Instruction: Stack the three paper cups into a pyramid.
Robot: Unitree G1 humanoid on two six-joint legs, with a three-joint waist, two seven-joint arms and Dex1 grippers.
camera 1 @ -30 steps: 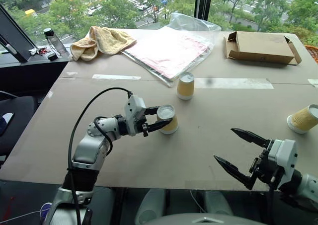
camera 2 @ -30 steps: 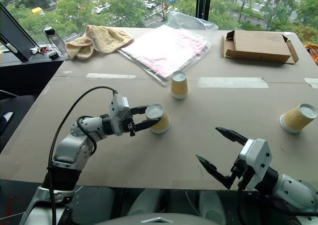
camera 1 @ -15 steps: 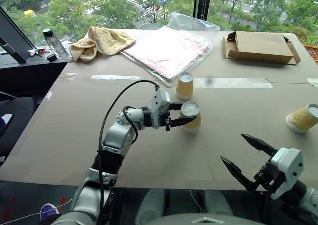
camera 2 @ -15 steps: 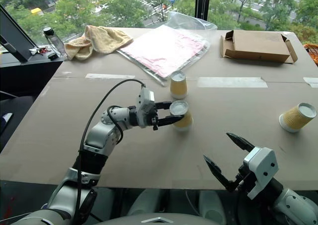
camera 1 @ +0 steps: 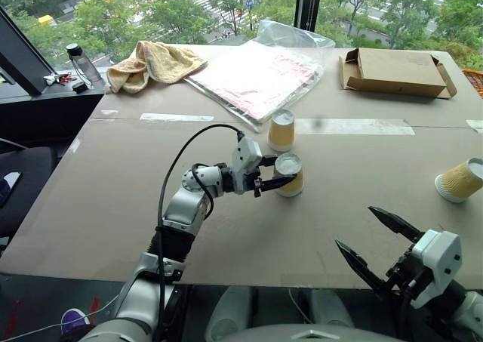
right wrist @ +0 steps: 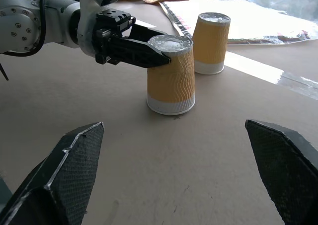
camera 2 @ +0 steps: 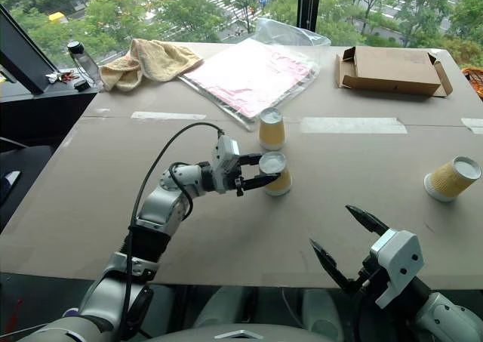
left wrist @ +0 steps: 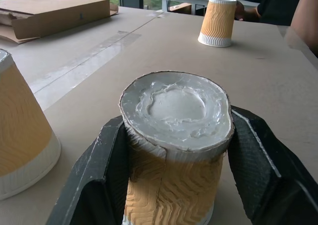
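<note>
Carrying clamped inverted cup rightward via left gripper, nearing upside-down second cup; right gripper gaping, empty.

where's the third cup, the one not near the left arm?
In the left eye view the third cup sits upside down at the table's far right edge, apart from the other two cups.

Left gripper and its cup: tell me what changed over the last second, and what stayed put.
The left gripper, shut on an upside-down paper cup, carried it rightward and farther across the table, ending just in front of the second upside-down cup. It never let go. The second cup and the third cup at the right stayed as they were.
</note>
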